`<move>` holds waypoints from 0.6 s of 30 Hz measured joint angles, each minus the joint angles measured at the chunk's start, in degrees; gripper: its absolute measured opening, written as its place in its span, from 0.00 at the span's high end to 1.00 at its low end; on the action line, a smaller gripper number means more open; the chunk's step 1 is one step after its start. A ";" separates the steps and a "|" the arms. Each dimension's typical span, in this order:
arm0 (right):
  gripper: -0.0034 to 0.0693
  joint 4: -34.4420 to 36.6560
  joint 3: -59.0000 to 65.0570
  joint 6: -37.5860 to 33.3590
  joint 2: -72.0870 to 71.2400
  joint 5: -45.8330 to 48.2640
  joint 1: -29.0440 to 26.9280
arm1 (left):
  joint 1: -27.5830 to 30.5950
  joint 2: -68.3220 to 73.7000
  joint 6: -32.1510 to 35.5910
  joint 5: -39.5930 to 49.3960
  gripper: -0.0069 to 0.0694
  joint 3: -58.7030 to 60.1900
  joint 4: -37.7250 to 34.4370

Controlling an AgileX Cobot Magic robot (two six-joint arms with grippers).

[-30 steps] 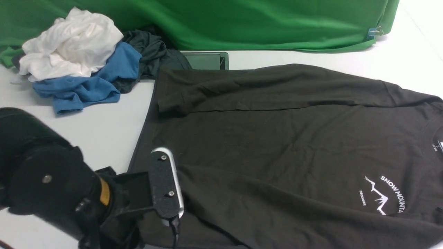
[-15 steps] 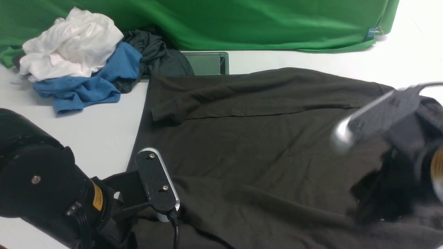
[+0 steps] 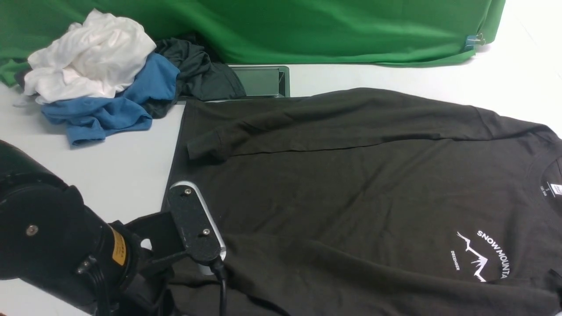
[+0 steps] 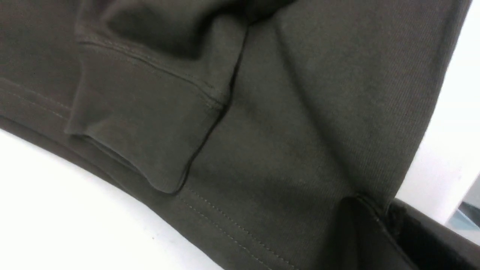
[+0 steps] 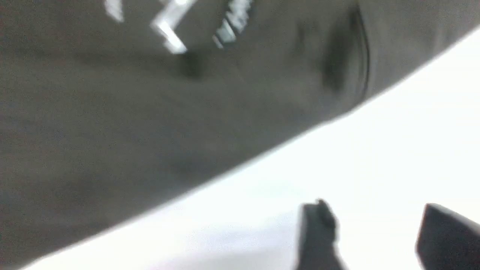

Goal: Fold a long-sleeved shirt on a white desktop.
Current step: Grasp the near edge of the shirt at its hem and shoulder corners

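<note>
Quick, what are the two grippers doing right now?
Left gripper: closed, holding the long-sleeved shirt.
Right gripper: open, empty.

Four garments are lying here: one long-sleeved shirt (image 3: 351, 175), one white garment (image 3: 88, 57), one blue garment (image 3: 109, 109) and one dark grey garment (image 3: 197, 74). One counter (image 3: 131, 162) is carrying them. One green backdrop (image 3: 329, 30), one silver-framed panel (image 3: 263, 81) and one robot arm (image 3: 48, 245) are showing.
</note>
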 joint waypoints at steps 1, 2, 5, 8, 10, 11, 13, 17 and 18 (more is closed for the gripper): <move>0.30 0.16 1.19 1.43 0.23 -0.51 -1.47 | 0.00 0.00 -0.06 -0.43 0.87 0.00 -0.06; 0.29 0.24 1.19 1.75 0.23 -0.75 -1.81 | 0.00 0.00 -0.06 -0.43 0.87 0.00 -0.06; 0.19 2.03 1.44 3.07 1.03 -8.12 -3.68 | 0.00 0.00 -0.10 -0.67 0.87 0.00 -0.06; 0.18 3.03 1.71 3.18 4.34 -10.06 -3.90 | 0.00 0.00 -0.17 -0.78 0.87 0.00 -0.06; 0.19 3.17 1.81 3.18 6.98 -10.58 -3.94 | 0.00 0.00 -0.17 -0.78 0.87 0.00 -0.11; 0.19 3.17 1.81 3.18 7.59 -10.70 -3.94 | 0.00 0.00 -0.17 -0.78 0.87 0.00 -0.11; 0.20 3.29 1.81 3.31 11.04 -12.71 -4.01 | 0.00 0.00 -0.17 -0.80 0.87 0.00 -0.13; 0.20 3.41 1.81 4.41 15.07 -17.57 -4.17 | 0.00 0.00 -0.17 -0.80 0.87 0.00 -0.27; 0.20 3.41 1.81 4.58 16.66 -19.77 -4.28 | 0.00 0.00 -0.17 -0.80 0.87 0.00 -0.35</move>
